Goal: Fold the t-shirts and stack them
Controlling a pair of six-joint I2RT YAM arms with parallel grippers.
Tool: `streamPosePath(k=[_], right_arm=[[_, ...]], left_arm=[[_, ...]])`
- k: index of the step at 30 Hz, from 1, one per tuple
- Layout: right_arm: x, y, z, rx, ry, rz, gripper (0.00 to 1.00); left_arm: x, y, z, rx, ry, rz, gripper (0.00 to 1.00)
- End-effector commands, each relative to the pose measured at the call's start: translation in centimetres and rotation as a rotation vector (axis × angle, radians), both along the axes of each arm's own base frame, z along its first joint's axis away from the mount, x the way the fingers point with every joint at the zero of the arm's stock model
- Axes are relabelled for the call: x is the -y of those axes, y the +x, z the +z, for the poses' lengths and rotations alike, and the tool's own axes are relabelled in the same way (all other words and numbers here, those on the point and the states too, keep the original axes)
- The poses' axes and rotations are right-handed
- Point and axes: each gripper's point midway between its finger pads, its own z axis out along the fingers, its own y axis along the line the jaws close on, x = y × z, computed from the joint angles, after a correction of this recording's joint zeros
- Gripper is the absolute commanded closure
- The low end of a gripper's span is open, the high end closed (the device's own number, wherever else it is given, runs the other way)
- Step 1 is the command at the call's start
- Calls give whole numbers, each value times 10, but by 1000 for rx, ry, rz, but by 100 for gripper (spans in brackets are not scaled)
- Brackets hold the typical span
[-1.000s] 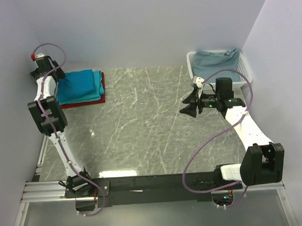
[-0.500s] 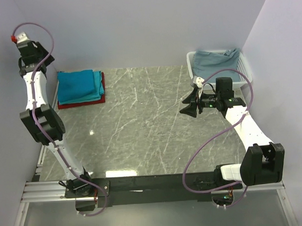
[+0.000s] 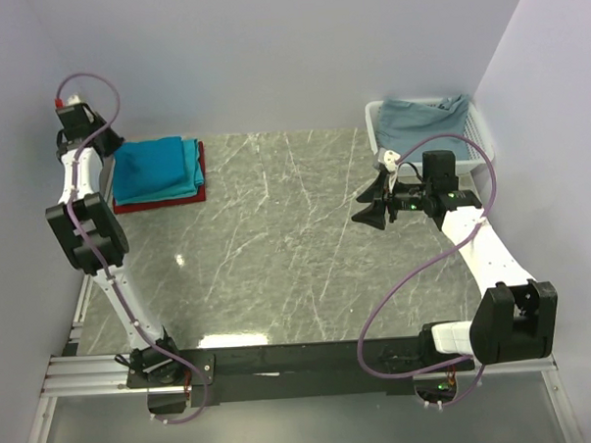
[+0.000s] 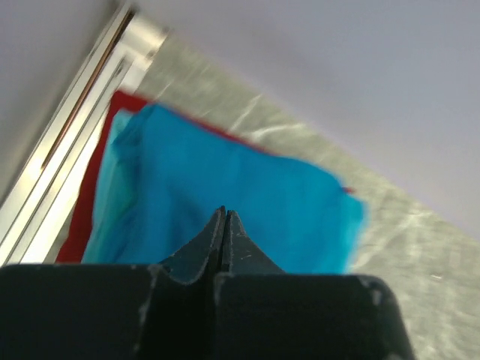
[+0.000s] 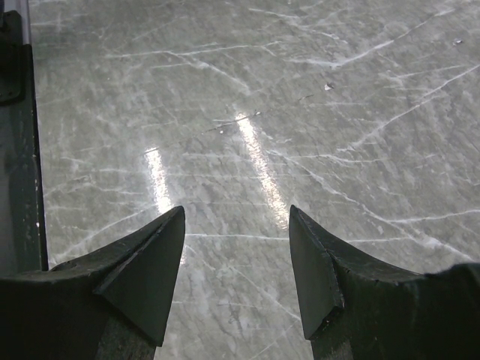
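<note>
Two folded teal shirts (image 3: 156, 169) lie stacked on a folded red shirt (image 3: 162, 201) at the table's (image 3: 277, 242) far left. Another blue shirt (image 3: 423, 118) fills the basket (image 3: 478, 125) at far right. Left gripper (image 4: 225, 214), jaws pressed together, empty, hangs over the stack. Right gripper (image 5: 236, 210), jaws wide, empty, hovers over bare table near the basket.

Left claw (image 4: 224, 219) pinched closed, arm reared up; right claw (image 5: 235, 215) spread wide, arm outstretched.
</note>
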Motion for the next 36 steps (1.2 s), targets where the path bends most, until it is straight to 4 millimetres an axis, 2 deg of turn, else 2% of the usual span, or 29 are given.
streamPosePath(k=[1,6,8,10,12,15,19,20,22,23,27,30,33,34,36], right_arm=[[0,4,21,67,12,14,36],[0,5,18,57,9,14,36],[0,6,17,52,8,15,36],[0,6,15,49,7,14,36],[0,6,15,49,7,16,36],[0,6,16,50,9,17,36],[0,4,17,55,8,19,36],[0,4,17,55,8,19,36],[0,3,19,59,11,24,36],[0,3,19,60,10,24,36],[-1,1,20,60,13,29,36],[0,1,23,72,11,28,36],[0,1,24,81,9,27,36],[0,1,24,79,8,26,36],[-1,-1,25,84,11,32,36]], left_arm=[[-13,-4,-30,-67,21,68,100],[-32,-11,-80,-205,74,134,100],[-45,-18,-93,-248,117,190,100],[-53,-22,-95,-265,143,238,100],[-61,-25,-90,-267,167,281,100],[-61,-20,-69,-222,161,290,100],[-52,-12,-21,-103,127,257,99],[-47,-10,-2,-60,126,239,94],[-34,-7,18,-9,98,179,90],[-29,-7,35,28,93,160,88],[13,-3,66,109,31,26,82],[47,-4,71,123,5,-66,82],[78,-9,56,96,-32,-132,89],[85,-12,40,75,-59,-154,90],[91,-18,29,63,-84,-155,98]])
